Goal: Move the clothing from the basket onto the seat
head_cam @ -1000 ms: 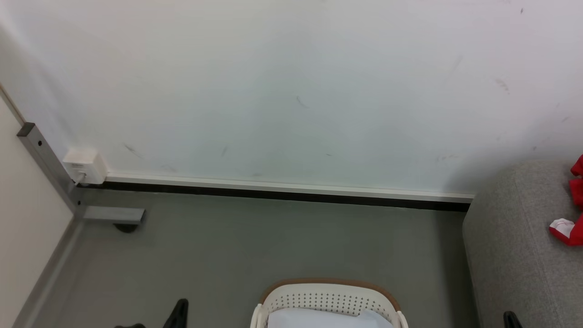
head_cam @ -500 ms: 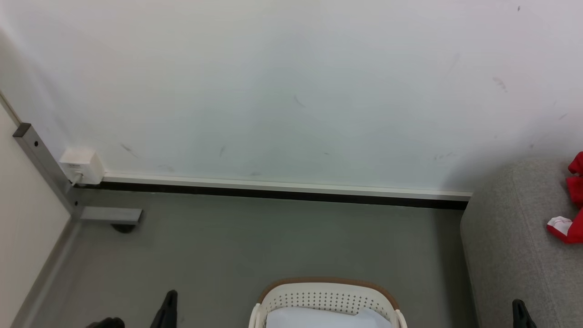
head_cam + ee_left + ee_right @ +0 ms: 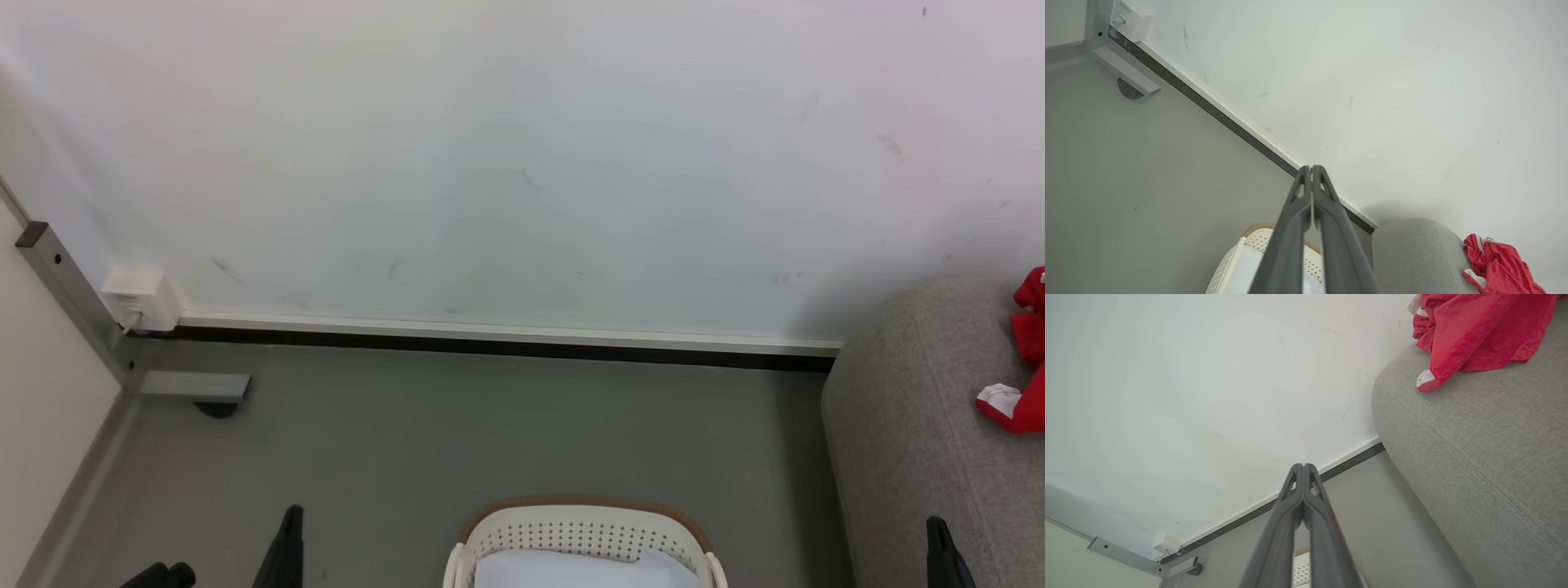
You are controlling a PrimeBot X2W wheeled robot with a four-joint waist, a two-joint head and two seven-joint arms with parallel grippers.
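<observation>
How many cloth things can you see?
2: a red jersey lying on the grey sofa, and a pale cloth inside the basket. More might hide under that cloth.

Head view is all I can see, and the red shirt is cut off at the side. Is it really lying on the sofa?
Observer: Yes. The right wrist view shows the jersey bunched in a heap on the sofa.
Operator: Is a gripper holding anything?
Observer: No. The right gripper is shut tight, with nothing in it.
Operator: And the other one?
Observer: The left gripper is shut and empty too.
</observation>
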